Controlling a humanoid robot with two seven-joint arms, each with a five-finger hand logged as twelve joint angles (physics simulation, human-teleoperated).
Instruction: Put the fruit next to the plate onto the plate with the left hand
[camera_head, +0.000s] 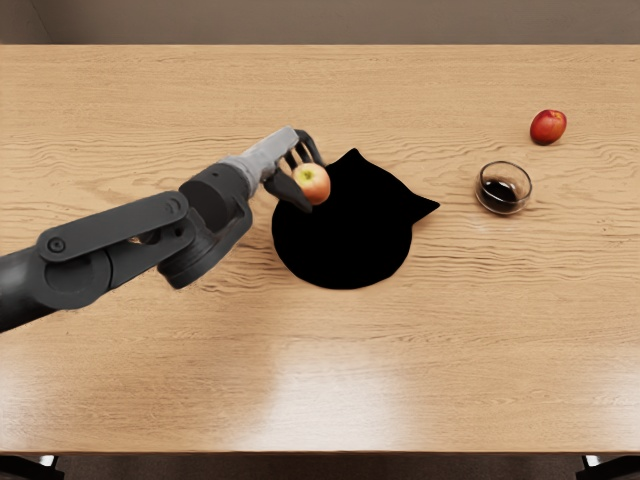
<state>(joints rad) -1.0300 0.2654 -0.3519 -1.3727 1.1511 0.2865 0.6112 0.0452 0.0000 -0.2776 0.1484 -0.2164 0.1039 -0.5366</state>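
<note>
Plate (350, 240) spreads just below my left hand (287, 162). Fingers curl around the apple (312, 183), held over the plate's far-left rim. Risk: released this close to the edge, it could roll off. Bowl (503, 187) and red fruit (548, 126) sit well beyond the fingertips.

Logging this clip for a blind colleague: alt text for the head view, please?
The left hand grips a yellow-red apple over the left edge of a black cat-head-shaped plate on a wooden table. To the right sit a small glass bowl of dark liquid and, farther back, a red apple.
</note>
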